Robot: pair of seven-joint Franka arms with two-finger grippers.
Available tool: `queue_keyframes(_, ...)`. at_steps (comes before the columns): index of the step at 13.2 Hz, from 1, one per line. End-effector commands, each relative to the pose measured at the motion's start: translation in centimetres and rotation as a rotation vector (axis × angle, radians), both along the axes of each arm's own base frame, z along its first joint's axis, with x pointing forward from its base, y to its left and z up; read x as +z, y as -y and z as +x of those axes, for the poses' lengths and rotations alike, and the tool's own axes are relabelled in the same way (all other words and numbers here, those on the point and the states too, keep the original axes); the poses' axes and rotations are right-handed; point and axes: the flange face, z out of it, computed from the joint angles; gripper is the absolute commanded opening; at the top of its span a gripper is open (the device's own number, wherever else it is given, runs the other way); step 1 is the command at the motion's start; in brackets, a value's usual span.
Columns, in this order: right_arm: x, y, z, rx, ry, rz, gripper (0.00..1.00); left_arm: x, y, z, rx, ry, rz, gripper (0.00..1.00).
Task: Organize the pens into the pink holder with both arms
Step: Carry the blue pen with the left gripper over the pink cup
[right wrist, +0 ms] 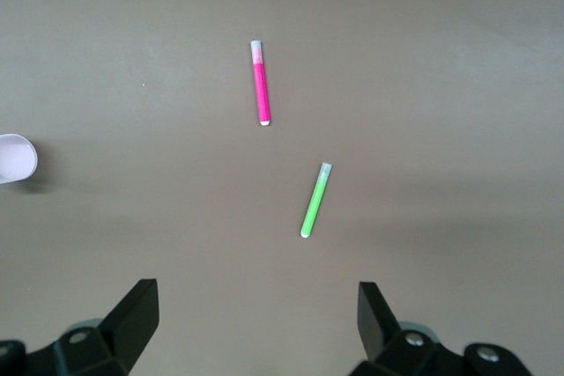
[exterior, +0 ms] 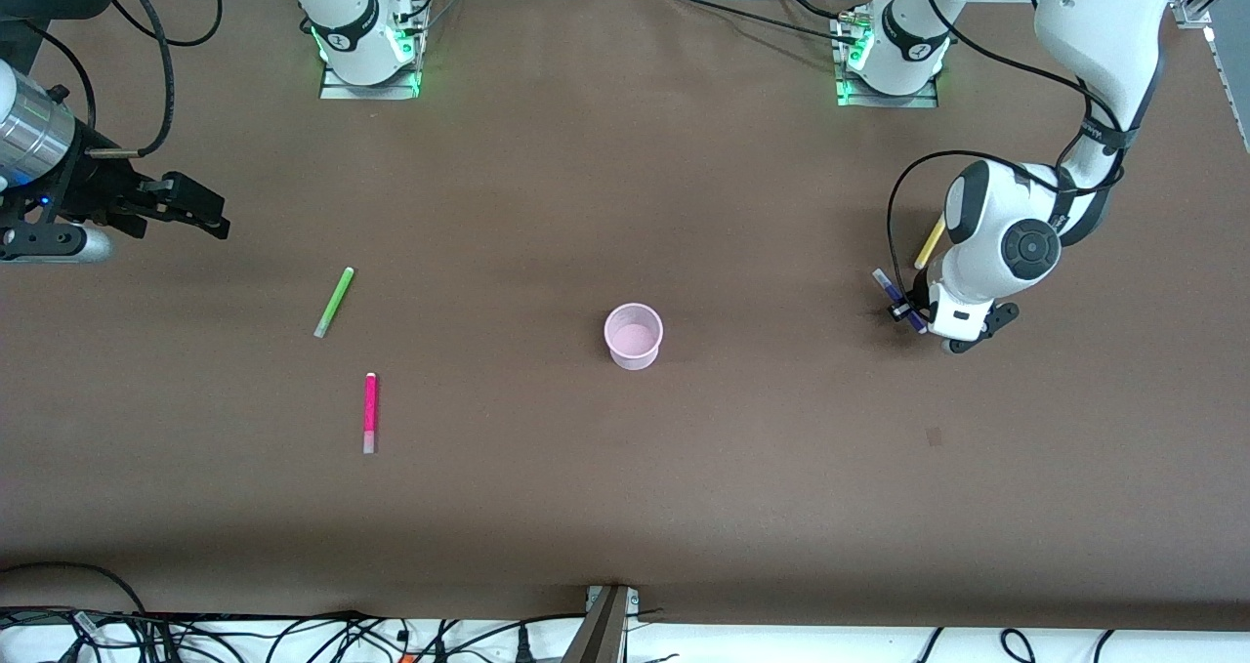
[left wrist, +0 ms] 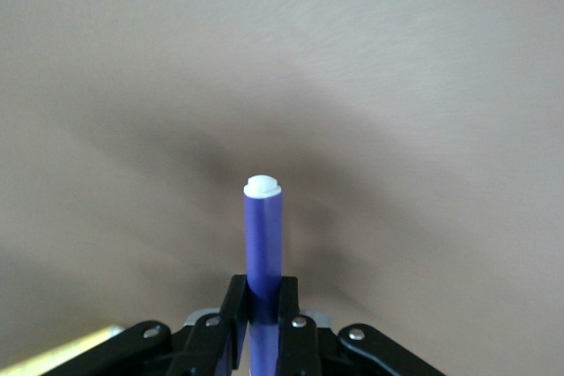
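Pink pen lies nearest the camera, then the holder mid-table and the green pen. Left gripper is clamped on the purple pen, yellow pen beside it. Right gripper waits, jaws spread

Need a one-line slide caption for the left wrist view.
Left gripper shut on the purple pen above the brown table.

No text, label or number can be read anywhere.
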Motion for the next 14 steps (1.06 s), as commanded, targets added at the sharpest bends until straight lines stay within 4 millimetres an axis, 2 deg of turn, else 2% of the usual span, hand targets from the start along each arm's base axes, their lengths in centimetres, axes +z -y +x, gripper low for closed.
queue_keyframes(1, 0.7, -0.2, -0.1, 0.011, 0.013, -0.007, 1.00, 7.8, 7.0, 1.7, 0.062, -0.010, 0.028, 0.00)
queue_keyframes(4, 0.8, -0.2, 0.0, 0.011, 0.022, -0.005, 1.00, 13.9, 13.9, 2.4, 0.226, -0.030, 0.046, 0.00)
queue_keyframes(7, 0.7, -0.2, 0.0, 0.011, 0.021, -0.005, 1.00, 18.1, 18.8, 1.3, 0.445, 0.002, 0.058, 0.00)
queue_keyframes(9, 0.9, -0.2, -0.1, 0.010, 0.022, -0.005, 1.00, 18.4, 23.1, -0.3, 0.546, 0.067, 0.128, 0.00)
queue_keyframes(11, 0.8, -0.2, -0.1, 0.010, 0.019, -0.005, 1.00, 17.3, 28.4, -2.2, 0.644, 0.137, 0.184, 0.00)
queue_keyframes(14, 0.8, -0.5, -0.1, 0.008, 0.019, -0.008, 1.00, 16.7, 34.8, -2.6, 0.737, 0.213, 0.182, 0.00)
